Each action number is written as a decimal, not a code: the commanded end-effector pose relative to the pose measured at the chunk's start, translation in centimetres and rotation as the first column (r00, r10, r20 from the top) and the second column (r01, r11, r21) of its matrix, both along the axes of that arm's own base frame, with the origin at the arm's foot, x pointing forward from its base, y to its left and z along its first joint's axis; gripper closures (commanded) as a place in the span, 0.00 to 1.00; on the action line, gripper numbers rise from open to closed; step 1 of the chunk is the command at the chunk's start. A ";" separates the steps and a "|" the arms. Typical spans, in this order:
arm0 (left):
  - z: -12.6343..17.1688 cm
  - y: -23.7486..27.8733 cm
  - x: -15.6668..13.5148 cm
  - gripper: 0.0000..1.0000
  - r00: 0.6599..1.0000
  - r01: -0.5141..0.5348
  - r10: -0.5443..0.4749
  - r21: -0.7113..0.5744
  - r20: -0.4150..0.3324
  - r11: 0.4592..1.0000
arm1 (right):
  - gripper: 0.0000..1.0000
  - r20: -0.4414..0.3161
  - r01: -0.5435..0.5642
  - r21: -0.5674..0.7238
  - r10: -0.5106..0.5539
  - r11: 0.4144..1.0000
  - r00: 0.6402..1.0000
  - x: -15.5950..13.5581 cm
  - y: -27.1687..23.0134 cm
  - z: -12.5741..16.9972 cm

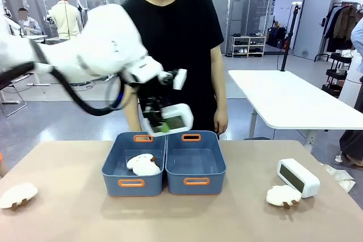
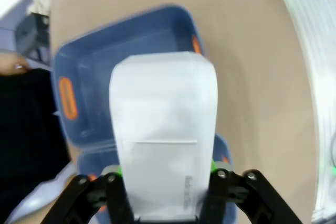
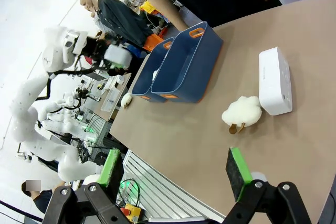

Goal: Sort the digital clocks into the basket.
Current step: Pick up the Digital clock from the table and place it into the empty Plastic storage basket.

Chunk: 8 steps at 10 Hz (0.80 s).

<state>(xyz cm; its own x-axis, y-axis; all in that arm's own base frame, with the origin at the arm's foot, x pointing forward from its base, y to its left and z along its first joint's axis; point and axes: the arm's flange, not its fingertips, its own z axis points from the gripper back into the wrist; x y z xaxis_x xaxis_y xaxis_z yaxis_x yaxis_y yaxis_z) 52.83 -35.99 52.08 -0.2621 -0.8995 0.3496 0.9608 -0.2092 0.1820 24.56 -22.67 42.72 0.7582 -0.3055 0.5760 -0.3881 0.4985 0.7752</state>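
Left gripper [image 1: 158,121] clamps 1 digital clock [image 1: 180,118] over 2 baskets' [image 1: 212,177] far rims; right gripper [image 3: 173,169] gapes.

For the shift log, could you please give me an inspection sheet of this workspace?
Surface: tan table, nothing spilled.
Job's things: held clock above the two baskets' far rims; second clock on the table's right; right basket empty.
Clutter: soft lump in left basket, another at table left, another beside second clock.
Grippers: left gripper shut on held clock; right gripper open, holding nothing.
Cables: black hose looping under left arm.
Surroundings: person in black at far side; white table behind.
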 end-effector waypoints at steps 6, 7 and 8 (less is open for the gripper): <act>-9.8 -10.6 9.0 0.48 0.999 -0.047 0.044 0.144 0.025 0.988 | 0.00 0.029 0.000 0.000 0.000 1.000 1.000 -0.1 -0.2 0.1; -11.6 -11.2 9.6 0.48 0.998 -0.064 0.061 0.191 0.024 0.979 | 0.00 0.029 0.000 0.000 0.000 1.000 1.000 -0.1 -0.2 0.1; -13.1 -11.0 10.3 0.43 0.996 -0.080 0.087 0.195 -0.030 0.977 | 0.00 0.029 0.000 0.000 0.000 1.000 1.000 -0.1 -0.2 0.1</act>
<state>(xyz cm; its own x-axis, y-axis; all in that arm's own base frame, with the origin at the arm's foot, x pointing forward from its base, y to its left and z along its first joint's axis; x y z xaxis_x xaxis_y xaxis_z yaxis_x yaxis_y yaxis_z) 61.54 -45.97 38.56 -0.2194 -0.9565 0.1923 0.9690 -0.1907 0.1568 24.54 -22.74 42.72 0.7580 -0.3067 0.5756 -0.3871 0.4988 0.7755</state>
